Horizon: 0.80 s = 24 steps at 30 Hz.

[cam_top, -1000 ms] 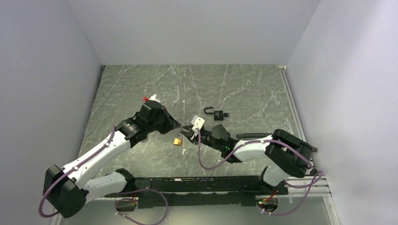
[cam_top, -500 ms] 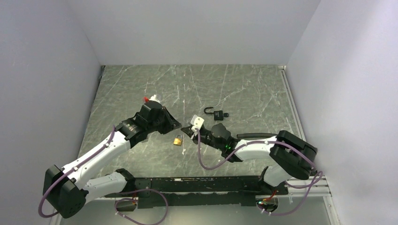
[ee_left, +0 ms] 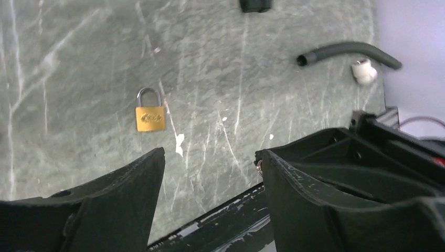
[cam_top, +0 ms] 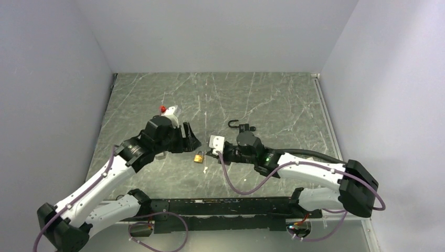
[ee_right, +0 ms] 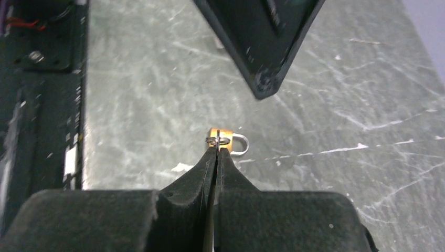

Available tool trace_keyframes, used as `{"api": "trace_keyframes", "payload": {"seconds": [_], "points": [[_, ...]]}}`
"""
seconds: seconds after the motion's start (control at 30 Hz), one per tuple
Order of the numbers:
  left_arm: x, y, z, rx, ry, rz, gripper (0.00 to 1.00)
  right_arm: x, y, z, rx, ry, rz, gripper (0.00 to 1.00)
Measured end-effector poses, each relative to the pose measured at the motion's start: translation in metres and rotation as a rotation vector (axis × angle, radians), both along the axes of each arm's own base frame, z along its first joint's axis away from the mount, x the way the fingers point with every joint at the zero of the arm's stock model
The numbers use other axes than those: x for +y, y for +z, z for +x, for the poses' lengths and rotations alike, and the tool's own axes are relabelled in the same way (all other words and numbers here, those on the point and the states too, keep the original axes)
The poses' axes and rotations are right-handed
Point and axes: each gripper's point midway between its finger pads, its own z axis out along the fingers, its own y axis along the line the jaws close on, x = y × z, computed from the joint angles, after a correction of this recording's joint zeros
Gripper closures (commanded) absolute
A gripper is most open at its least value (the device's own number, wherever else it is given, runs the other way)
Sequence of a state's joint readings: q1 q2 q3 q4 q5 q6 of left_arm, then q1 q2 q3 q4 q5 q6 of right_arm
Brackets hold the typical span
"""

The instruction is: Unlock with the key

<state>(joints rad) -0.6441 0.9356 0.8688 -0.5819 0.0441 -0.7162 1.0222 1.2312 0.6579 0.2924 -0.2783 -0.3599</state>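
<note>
Across the bench (cam_top: 262, 100), the right arm (cam_top: 315, 170) has changed most. Within the last second its elbow has swung out and back from the brass padlock (cam_top: 199, 157) while the wrist has stretched in toward it. The left arm (cam_top: 105, 178) has drawn slightly away from the padlock on the other side. We read this as the end of a handover: the key has just passed from the left gripper to the right, and insertion is not yet done.

The left end effector (ee_left: 210, 157) hangs above the brass padlock with its jaws spread wide, holding and touching nothing.

The right end effector (ee_right: 218, 149) is pressed closed, with its tips well above the brass padlock's body (ee_right: 225, 135) and not visibly touching it.

The black padlock (cam_top: 244, 127) lies farther back from the brass one, on its far right, with its shackle open.

The key (ee_right: 217, 142) sits pinched at the very tips of the right fingers. Only a small wire ring and a thin sliver show there, so we cannot tell which way the blade points.
</note>
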Motion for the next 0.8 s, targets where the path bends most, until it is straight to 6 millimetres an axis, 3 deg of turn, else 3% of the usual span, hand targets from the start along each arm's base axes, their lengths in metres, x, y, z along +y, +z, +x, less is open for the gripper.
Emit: {"api": "trace_keyframes", "payload": {"seconds": [0.17,0.27,0.43,0.53,0.63,0.8], "points": [[-0.010,0.025,-0.017,-0.159,-0.177,-0.080,0.36,-0.012,0.004,-0.030,0.066,0.135,-0.112,1.00],[-0.026,0.036,-0.030,-0.230,-0.300,-0.167,0.42,-0.017,0.020,-0.051,0.126,0.227,-0.143,1.00],[-0.048,0.030,-0.048,-0.269,-0.466,-0.285,0.40,-0.020,0.065,-0.074,0.250,0.324,-0.165,1.00],[-0.056,0.024,-0.055,-0.299,-0.525,-0.324,0.40,-0.013,0.079,-0.070,0.366,0.290,-0.207,1.00],[-0.059,0.026,-0.054,-0.356,-0.538,-0.328,0.40,-0.011,0.060,-0.067,0.521,0.211,-0.293,1.00],[-0.048,0.032,-0.043,-0.461,-0.457,-0.306,0.43,-0.041,0.005,-0.079,0.754,0.058,-0.495,1.00]]}}
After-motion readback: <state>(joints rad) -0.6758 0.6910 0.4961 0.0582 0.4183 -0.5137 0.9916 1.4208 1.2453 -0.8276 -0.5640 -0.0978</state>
